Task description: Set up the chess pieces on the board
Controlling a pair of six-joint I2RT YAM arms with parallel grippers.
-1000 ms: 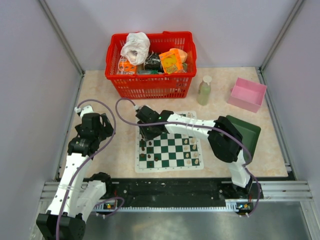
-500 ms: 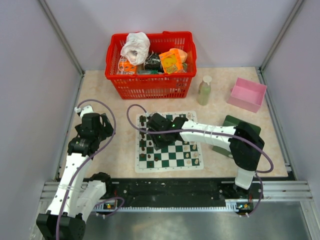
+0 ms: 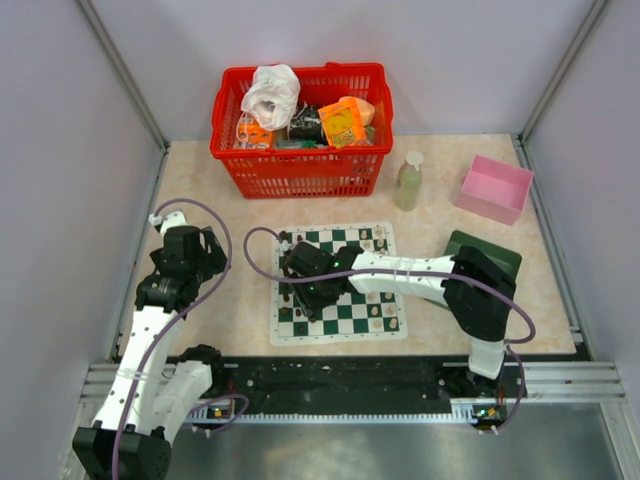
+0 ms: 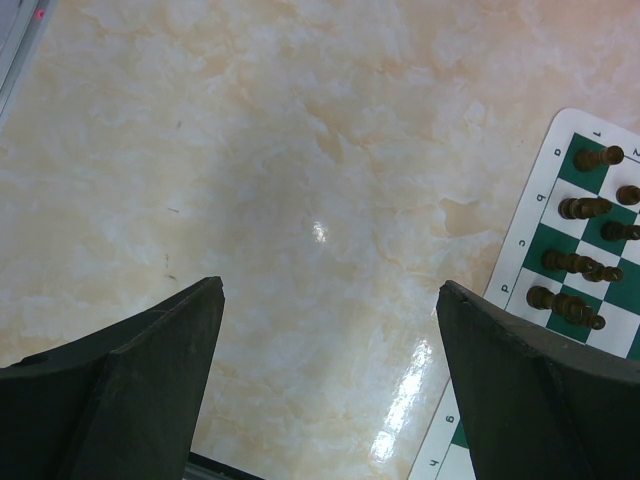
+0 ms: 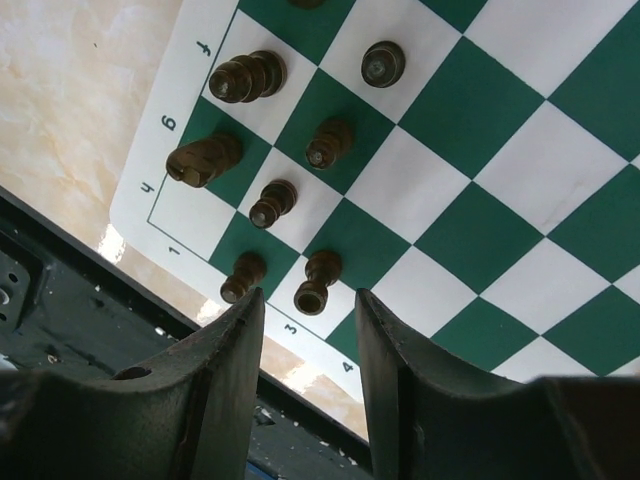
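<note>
We see the board (image 3: 340,338) lying flat on the marbled surface (image 3: 220,190), close to the arms' bases, with the right arm stretched across it from the right side. In the wrist view the right hand (image 5: 308,305) hangs low over the board's near-left corner. Its fingers are set a modest way apart and grip nothing. One dark rook (image 5: 317,282) stands on the board just ahead of the gap between them, apart from both fingers as far as we can tell.

The dark brown pieces (image 3: 287,300) are gathered in the squares along the left side of the board, and the cream pieces (image 3: 375,290) along the right side (too small from above for us to tell which is which).

The left hand (image 4: 330,290) is spread wide and empty over bare surface, just left of the board's edge.

Behind the board stand a red basket (image 3: 300,165) full of packets, a pale bottle (image 3: 409,180) and a pink box (image 3: 493,188). A dark green box (image 3: 500,262) lies to the right of the board.
</note>
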